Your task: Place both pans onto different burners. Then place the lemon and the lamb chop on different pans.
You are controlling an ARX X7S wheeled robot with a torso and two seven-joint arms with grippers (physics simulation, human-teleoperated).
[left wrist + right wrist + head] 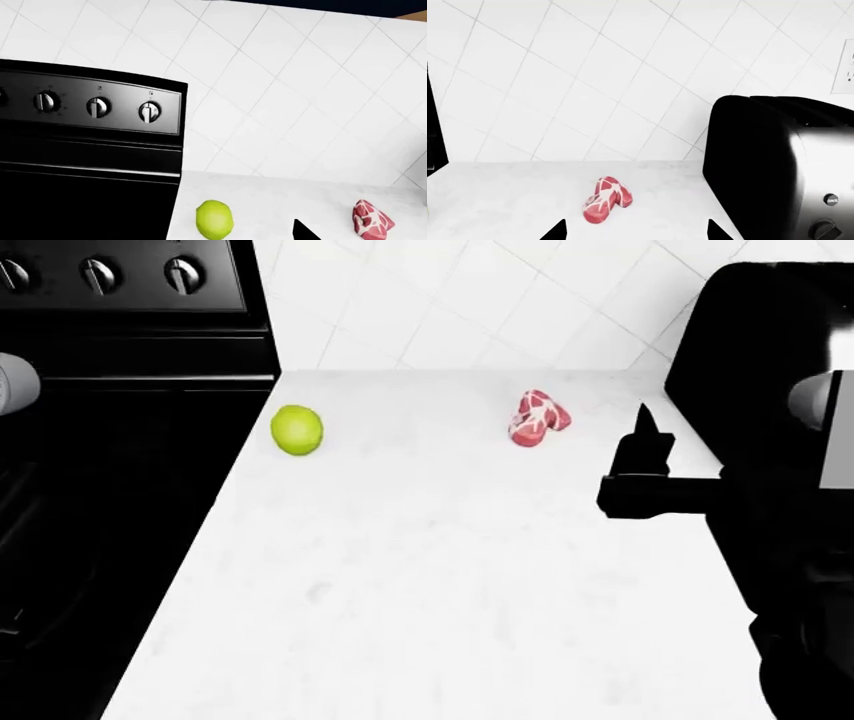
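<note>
The yellow-green lemon (pixel 296 430) lies on the white counter close to the stove's edge, and shows in the left wrist view too, as the lemon (pixel 214 219). The pink lamb chop (pixel 537 418) rests further right, near the back wall. My right gripper (pixel 636 232) is open, with the lamb chop (pixel 606 200) a short way ahead of its empty fingers. My left gripper (pixel 215 236) points at the lemon; one fingertip (pixel 303 231) shows wide of centre, the other is lost against the black stove. No pans or burners can be made out on the black cooktop (pixel 120 540).
A black toaster (pixel 767 350) stands at the counter's back right, just right of my right gripper (pixel 646 440). The stove's control panel with knobs (pixel 100 275) rises at the back left. White tiled wall behind. The white counter (pixel 427 570) stretches toward me.
</note>
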